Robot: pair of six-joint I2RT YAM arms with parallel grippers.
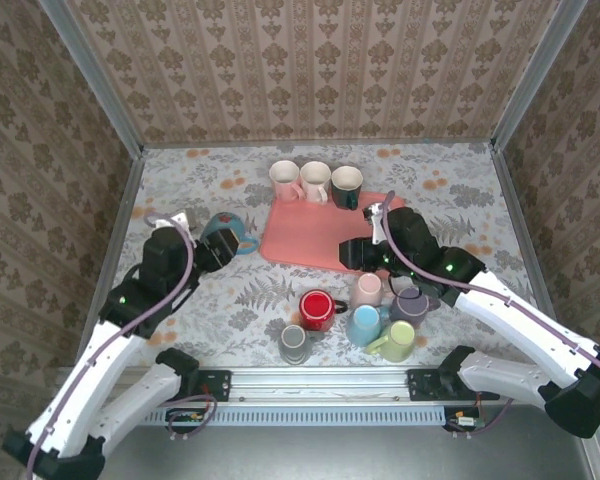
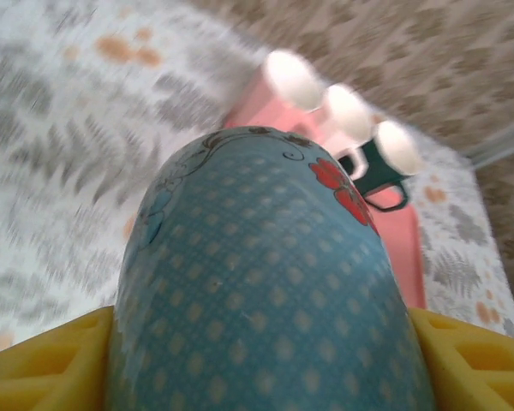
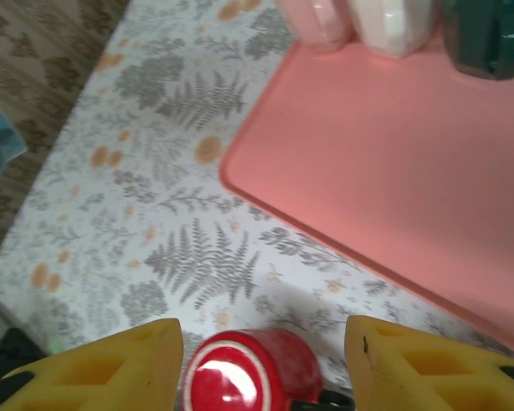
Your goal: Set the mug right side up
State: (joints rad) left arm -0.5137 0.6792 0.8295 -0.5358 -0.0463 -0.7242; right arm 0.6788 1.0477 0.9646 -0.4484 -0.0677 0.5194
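Observation:
A blue mug with pale dots and a red flower (image 2: 265, 291) is clamped between my left gripper's yellow fingers (image 2: 47, 364), its rounded wall facing the camera. From the top view this blue mug (image 1: 227, 232) hangs tilted over the left part of the table, with my left gripper (image 1: 216, 248) shut on it. My right gripper (image 3: 261, 360) stands open above the table, nothing between its fingers. Below it a red mug (image 3: 248, 377) sits base up. In the top view my right gripper (image 1: 353, 254) is at the pink tray's near edge.
A pink tray (image 1: 310, 240) carries three upright mugs at its far edge: one pink, one white and one dark green (image 1: 346, 186). Near the front stand the red mug (image 1: 315, 308) and grey (image 1: 294, 343), pink (image 1: 367, 290), light blue (image 1: 363, 325), purple (image 1: 412, 303) and yellow-green (image 1: 395, 342) mugs.

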